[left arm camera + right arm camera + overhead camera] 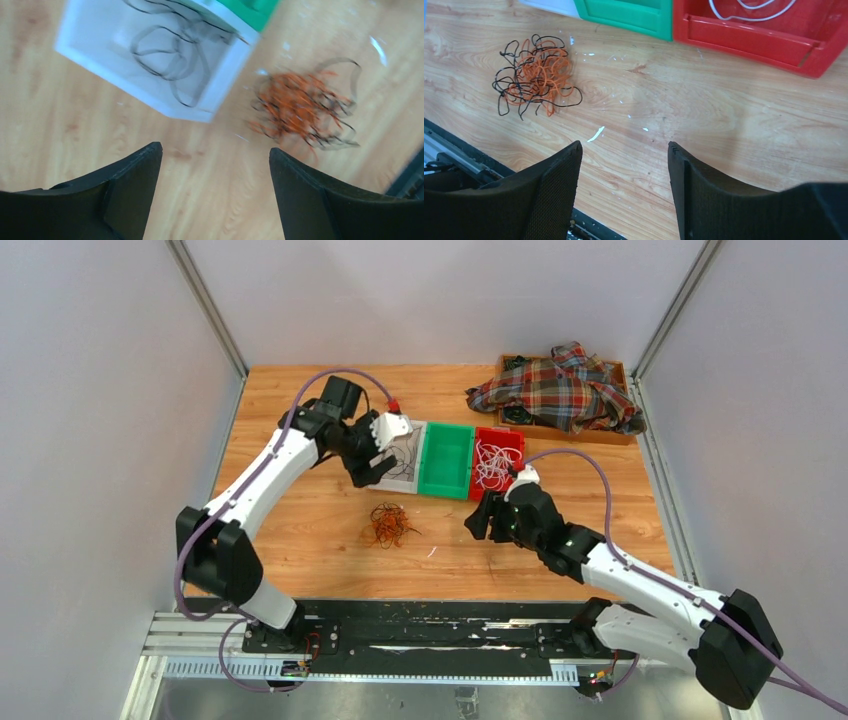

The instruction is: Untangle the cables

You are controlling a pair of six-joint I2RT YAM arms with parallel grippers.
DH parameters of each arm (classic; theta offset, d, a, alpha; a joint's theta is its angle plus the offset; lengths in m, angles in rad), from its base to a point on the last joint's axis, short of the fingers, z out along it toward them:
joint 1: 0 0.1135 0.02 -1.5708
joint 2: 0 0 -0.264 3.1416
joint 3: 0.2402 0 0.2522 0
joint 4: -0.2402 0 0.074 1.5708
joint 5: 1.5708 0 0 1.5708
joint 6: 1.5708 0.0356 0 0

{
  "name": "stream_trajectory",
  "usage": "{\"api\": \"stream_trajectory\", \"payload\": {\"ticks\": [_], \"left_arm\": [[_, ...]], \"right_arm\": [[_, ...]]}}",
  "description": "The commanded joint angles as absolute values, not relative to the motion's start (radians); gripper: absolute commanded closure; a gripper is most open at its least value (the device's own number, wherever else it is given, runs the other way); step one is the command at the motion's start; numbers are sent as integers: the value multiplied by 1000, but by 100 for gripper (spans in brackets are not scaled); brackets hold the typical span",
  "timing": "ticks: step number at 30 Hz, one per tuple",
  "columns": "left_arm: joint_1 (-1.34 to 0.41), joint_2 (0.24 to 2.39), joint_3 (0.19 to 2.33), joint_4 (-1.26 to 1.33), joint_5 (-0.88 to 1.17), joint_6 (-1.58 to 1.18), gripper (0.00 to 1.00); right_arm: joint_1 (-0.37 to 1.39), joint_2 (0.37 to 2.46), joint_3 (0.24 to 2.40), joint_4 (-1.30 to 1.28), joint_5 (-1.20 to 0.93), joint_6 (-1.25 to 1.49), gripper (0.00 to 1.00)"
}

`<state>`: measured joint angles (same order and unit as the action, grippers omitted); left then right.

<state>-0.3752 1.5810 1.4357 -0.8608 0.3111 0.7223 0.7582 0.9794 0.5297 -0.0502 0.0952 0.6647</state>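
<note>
A tangle of orange and black cables (388, 525) (300, 107) (536, 75) lies on the wooden table in front of the bins. More black cables (170, 60) lie loose in the white bin (405, 475) (90, 45). White cables (490, 462) (749, 12) fill the red bin (512, 438) (749, 35). My left gripper (372, 472) (216, 148) hangs open and empty over bare table by the white bin's near corner, with the tangle off to one side. My right gripper (480, 520) (624, 145) is open and empty too, low over the table to the right of the tangle.
A green bin (447, 460) (629, 15) stands between the white and red ones. A plaid cloth (560, 390) lies over a wooden tray at the back right. A small white scrap (595, 134) lies near my right fingers. A black rail (430, 625) runs along the near edge.
</note>
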Motion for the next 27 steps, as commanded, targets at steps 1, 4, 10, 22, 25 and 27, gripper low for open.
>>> {"api": "stream_trajectory", "payload": {"ticks": [1, 4, 10, 22, 25, 27], "left_arm": [[-376, 1495, 1286, -946, 450, 791, 22], [-376, 1508, 1250, -946, 464, 780, 27], [-399, 1544, 1262, -944, 518, 769, 30], [-462, 1694, 1315, -917, 490, 971, 41], [-463, 1704, 1322, -917, 505, 1062, 44], [-463, 1711, 1329, -917, 518, 1090, 46]], "right_arm": [[745, 994, 591, -83, 38, 647, 37], [747, 980, 620, -183, -37, 613, 40], [809, 958, 710, -521, -136, 528, 36], [825, 995, 754, -423, -34, 347, 48], [824, 974, 734, -376, -13, 343, 52], [825, 951, 699, -331, -18, 361, 53]]}}
